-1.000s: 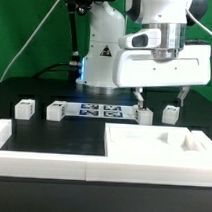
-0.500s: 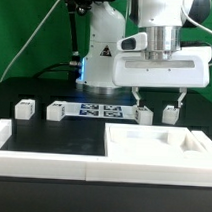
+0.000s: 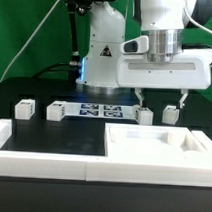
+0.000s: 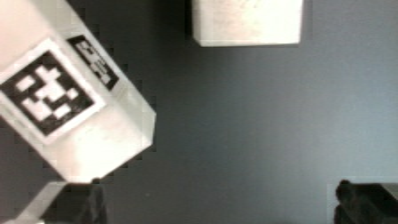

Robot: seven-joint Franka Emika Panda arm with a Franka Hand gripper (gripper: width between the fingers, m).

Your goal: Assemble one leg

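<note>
Above the leg and its neighbour leg, the gripper hangs with fingers spread wide, so descending off-centre could clip one leg and shove it.

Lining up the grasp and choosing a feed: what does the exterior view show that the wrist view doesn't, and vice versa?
Exterior view only: all four legs in a row, the marker board, the large white tray-like piece and the arm itself. Wrist view only: one leg's marker tag close up, and dark table between the fingertips. Both: the open gripper, holding nothing, with two legs near it.
</note>
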